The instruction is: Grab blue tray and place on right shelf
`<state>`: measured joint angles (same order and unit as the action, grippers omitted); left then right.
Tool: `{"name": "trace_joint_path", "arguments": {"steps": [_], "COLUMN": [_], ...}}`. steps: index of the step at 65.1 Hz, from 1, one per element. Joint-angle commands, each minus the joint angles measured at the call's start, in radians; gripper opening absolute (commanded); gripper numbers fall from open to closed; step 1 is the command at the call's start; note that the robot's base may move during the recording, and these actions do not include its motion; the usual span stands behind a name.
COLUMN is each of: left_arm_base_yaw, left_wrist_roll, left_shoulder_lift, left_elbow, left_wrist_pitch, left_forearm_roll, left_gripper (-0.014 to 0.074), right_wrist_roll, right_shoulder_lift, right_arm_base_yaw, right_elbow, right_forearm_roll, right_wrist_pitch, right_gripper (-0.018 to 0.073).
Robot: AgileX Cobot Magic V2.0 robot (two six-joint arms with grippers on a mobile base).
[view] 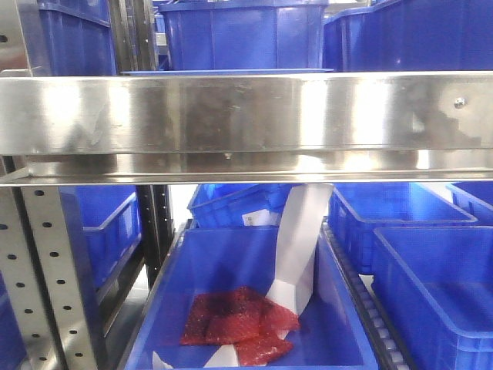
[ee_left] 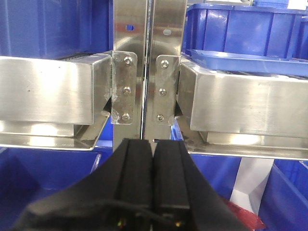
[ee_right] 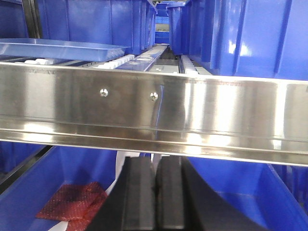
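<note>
Resting on the right shelf [view: 246, 116], one blue tray [ee_right: 62, 48] lies behind the steel beam.

One tray shows in all three views: a thin blue edge at upper centre of the front view, upper right of the left wrist view, upper left of the right wrist view, on white rollers [ee_right: 154, 50] with deep bins [view: 243, 35] behind it. Two grippers appear, one per wrist view, both at bottom centre: the left gripper [ee_left: 153, 159] and the right gripper [ee_right: 155, 178] each have their two black fingers pressed together, clenched on nothing. Below the beam, the front view shows one bin [view: 169, 308] holding red packets [view: 235, 324] and one white paper strip [view: 296, 247].
</note>
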<state>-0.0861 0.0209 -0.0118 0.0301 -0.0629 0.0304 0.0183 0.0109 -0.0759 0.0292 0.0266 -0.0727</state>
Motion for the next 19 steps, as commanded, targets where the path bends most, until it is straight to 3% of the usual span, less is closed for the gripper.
{"name": "trace_joint_path", "arguments": {"steps": [1,19], "left_arm_base_yaw": [-0.006,-0.006], "left_wrist_roll": [-0.003,-0.003], "left_shoulder_lift": [-0.013,-0.013], "left_elbow": [0.028,0.028], "left_wrist_pitch": [0.085,0.085], "left_forearm_roll": [0.007,0.007], "left_gripper": [-0.0048,-0.0048], "right_wrist_roll": [-0.002,-0.002], "right_shoulder_lift": [0.019,0.019], "right_arm_base_yaw": [0.005,0.005], "right_elbow": [-0.023,-0.023], "right_forearm_roll": [0.000,0.000], "right_wrist_pitch": [0.086,0.086], "right_gripper": [0.0054,0.0054]}}
